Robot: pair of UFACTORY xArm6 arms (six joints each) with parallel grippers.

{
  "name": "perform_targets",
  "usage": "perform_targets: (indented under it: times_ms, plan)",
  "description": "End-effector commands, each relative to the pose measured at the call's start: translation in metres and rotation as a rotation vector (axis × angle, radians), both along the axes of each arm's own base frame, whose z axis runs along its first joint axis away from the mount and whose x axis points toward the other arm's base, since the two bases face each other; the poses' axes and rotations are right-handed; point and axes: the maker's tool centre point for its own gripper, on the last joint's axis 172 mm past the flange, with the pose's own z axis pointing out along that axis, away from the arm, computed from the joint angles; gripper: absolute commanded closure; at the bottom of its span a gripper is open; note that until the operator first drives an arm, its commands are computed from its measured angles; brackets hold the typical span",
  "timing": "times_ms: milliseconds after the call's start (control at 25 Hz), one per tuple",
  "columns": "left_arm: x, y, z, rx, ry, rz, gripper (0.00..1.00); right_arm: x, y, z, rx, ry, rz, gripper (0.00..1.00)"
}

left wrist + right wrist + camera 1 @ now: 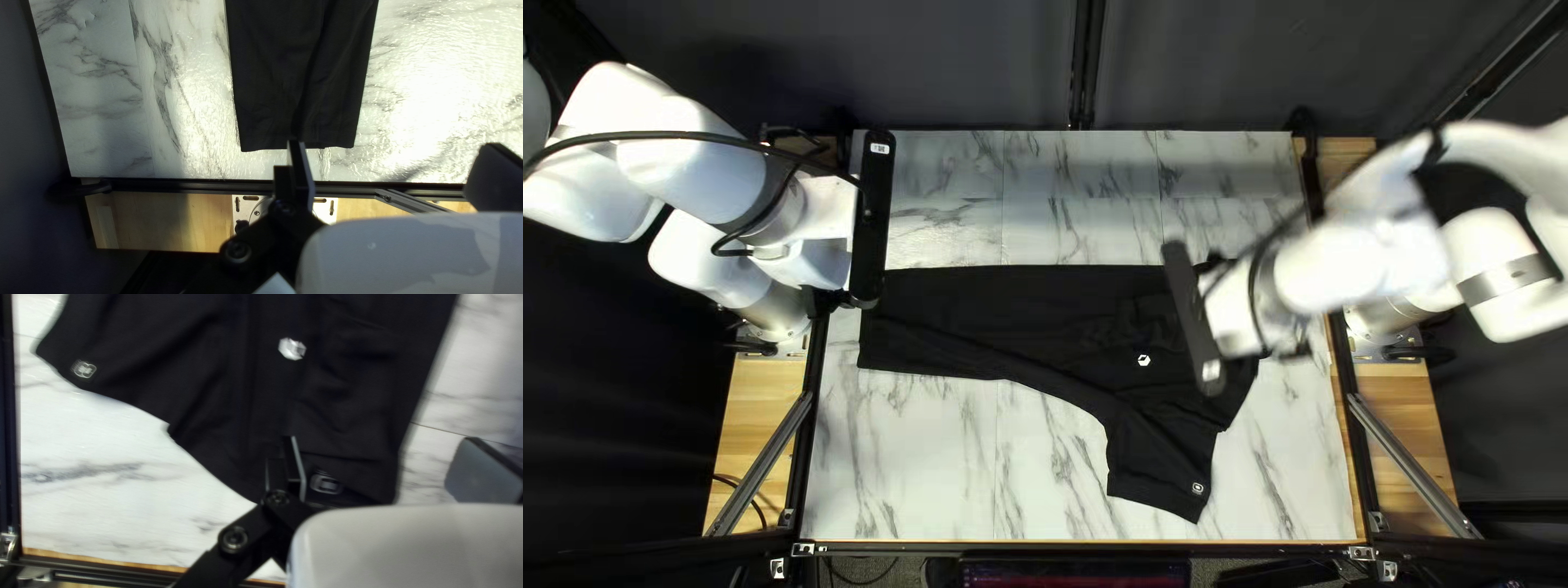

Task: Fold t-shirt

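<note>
Seems partly folded, perhaps near the middle of the work. About the black t-shirt (1013,316): lies on the marble-patterned table (904,468), stretched sideways from beside the left gripper (393,152) to below the right gripper (381,443). Looks long and narrow, with a layer edge running along the body, so probably turned in on one long side. Perhaps also done: the folding-in of one sleeve, judging from a small emblem (326,483) near the right-hand end of the shape. Cannot tell this for sure.

Left to do: bringing in the other sleeve (1165,468), sticking out at a slant toward the table's near edge. After this, by judgement, folding across, from the hem (261,146) toward the shoulder end, and smoothing the wrinkles. Not yet a compact packet.

At the left gripper: fingers wide apart, nothing held, one fingertip appearing close to the hem. Cannot tell whether touching it. At the right gripper: likewise opened wide and empty, over the shoulder end. Cannot tell the exact height above it.
</note>
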Motion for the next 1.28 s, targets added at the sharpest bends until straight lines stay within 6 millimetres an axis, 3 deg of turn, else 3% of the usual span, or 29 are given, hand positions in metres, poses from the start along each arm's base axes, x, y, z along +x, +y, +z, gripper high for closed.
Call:
perform_targets:
  times_ms: [40, 120, 200, 280, 360, 400, 520, 720, 880, 1040, 1280]
  plan:
    - [0.000, 0.000, 0.000, 0.000, 0.000, 0.000, 0.00, 0.000, 0.000, 0.000, 0.000, 0.000, 0.000, 0.00]
    - [0.000, 0.000, 0.000, 0.000, 0.000, 0.000, 0.00, -0.001, -0.002, 0.001, -0.004, 0.001, 0.007, 0.00]
    - [0.000, 0.000, 0.000, 0.000, 0.000, 0.000, 0.00, -0.002, 0.009, 0.004, 0.011, 0.016, 0.029, 0.00]
    - [0.000, 0.000, 0.000, 0.000, 0.000, 0.000, 0.00, -0.004, 0.034, 0.000, 0.022, 0.032, 0.044, 0.00]
    - [0.000, 0.000, 0.000, 0.000, 0.000, 0.000, 0.00, -0.007, 0.073, -0.009, 0.023, 0.046, 0.057, 0.00]
    - [0.000, 0.000, 0.000, 0.000, 0.000, 0.000, 0.00, -0.008, 0.078, -0.010, 0.023, 0.049, 0.060, 0.00]
    - [0.000, 0.000, 0.000, 0.000, 0.000, 0.000, 0.00, -0.010, 0.130, -0.026, 0.018, 0.063, 0.075, 0.00]
    - [0.000, 0.000, 0.000, 0.000, 0.000, 0.000, 0.00, -0.011, 0.175, -0.059, 0.000, 0.098, 0.115, 0.00]
    - [0.000, 0.000, 0.000, 0.000, 0.000, 0.000, 0.00, -0.016, 0.182, -0.086, -0.020, 0.118, 0.135, 0.00]
    - [0.000, 0.000, 0.000, 0.000, 0.000, 0.000, 0.00, -0.030, 0.176, -0.119, -0.033, 0.142, 0.158, 0.00]
    - [0.000, 0.000, 0.000, 0.000, 0.000, 0.000, 0.00, -0.048, 0.152, -0.131, -0.036, 0.165, 0.157, 0.00]
